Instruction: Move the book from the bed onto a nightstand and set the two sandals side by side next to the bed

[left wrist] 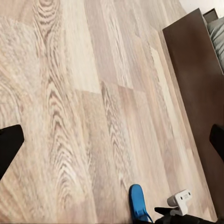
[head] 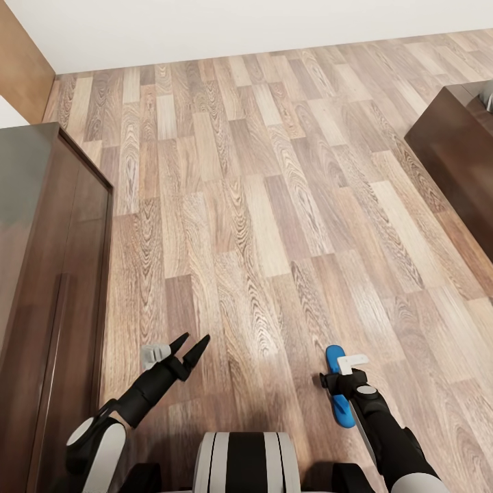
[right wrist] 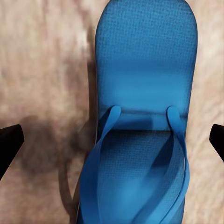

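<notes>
Right end effector hangs right over a blue sandal lying flat on the floor. In the right wrist view the two dark fingertips sit at the far edges of the frame with the sandal between them, so the jaws are spread wide and I don't think anything is gripped yet. The left end effector is also spread open and holding nothing, hovering over bare planks.

What could go sideways: the sandal is really thin and flat (basically no edge standing proud of the floor), so I'd guess the fingers could scrape the planks or just slide it along instead of getting under it. The straps look like the only raised bit; pinching just a strap might let the sole dangle and swing. Shove it too far and it could end up well away from the bed.

The floor is brown-grey wood plank, glossy enough to look slippery. A white wall runs along the far side. A tall dark reddish-brown cabinet stands on the robot's left, and a dark brown frame edge shows on the right, with a bit of pale bedding above it in the left wrist view, so probably the bed.
</notes>
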Tool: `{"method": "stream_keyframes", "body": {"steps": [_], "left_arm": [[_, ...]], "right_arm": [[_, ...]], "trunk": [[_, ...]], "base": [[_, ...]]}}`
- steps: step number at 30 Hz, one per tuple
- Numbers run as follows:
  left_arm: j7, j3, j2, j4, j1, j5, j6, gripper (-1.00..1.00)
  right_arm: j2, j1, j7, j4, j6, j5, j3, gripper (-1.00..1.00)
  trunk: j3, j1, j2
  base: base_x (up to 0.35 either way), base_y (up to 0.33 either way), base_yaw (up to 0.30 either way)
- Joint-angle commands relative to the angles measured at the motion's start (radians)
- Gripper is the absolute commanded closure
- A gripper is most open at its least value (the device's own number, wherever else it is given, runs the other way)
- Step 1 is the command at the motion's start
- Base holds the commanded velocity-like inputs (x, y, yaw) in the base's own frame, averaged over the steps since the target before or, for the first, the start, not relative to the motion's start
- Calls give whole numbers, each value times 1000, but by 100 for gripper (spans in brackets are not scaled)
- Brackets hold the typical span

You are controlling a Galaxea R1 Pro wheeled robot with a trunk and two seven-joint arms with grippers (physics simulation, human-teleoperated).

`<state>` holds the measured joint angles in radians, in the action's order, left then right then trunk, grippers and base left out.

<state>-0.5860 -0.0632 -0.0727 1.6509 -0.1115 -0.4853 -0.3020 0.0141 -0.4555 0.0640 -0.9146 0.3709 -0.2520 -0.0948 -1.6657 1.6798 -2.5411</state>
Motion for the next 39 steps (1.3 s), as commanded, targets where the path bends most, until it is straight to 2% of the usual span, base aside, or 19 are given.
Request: {"method": "stream_keyframes", "body": {"steps": [1, 4, 10, 16, 39], "left_arm": [[15, -1, -2, -1, -1, -9, -7, -100], [57, 9, -5, -2, -2, -8, 4, -100], [119, 62, -16, -4, -2, -5, 22, -100], [150, 80, -17, -10, -2, -5, 25, -100], [150, 84, -13, -7, -2, -8, 22, -100]], "right_arm": [[0, 0, 7, -2, 5, -10, -2, -100], [0, 0, 7, -1, 5, -10, -1, -100], [0, 0, 7, -1, 0, -10, 2, -100], [0, 0, 8, -1, -1, -10, 1, -100], [-1, 0, 8, -1, -4, -11, 2, -100]], "trunk": [[0, 0, 0], [0, 0, 0], [0, 0, 0], [0, 0, 0], [0, 0, 0]], "base": [[0, 0, 0], [0, 0, 0], [0, 0, 0], [0, 0, 0], [0, 0, 0]]}}
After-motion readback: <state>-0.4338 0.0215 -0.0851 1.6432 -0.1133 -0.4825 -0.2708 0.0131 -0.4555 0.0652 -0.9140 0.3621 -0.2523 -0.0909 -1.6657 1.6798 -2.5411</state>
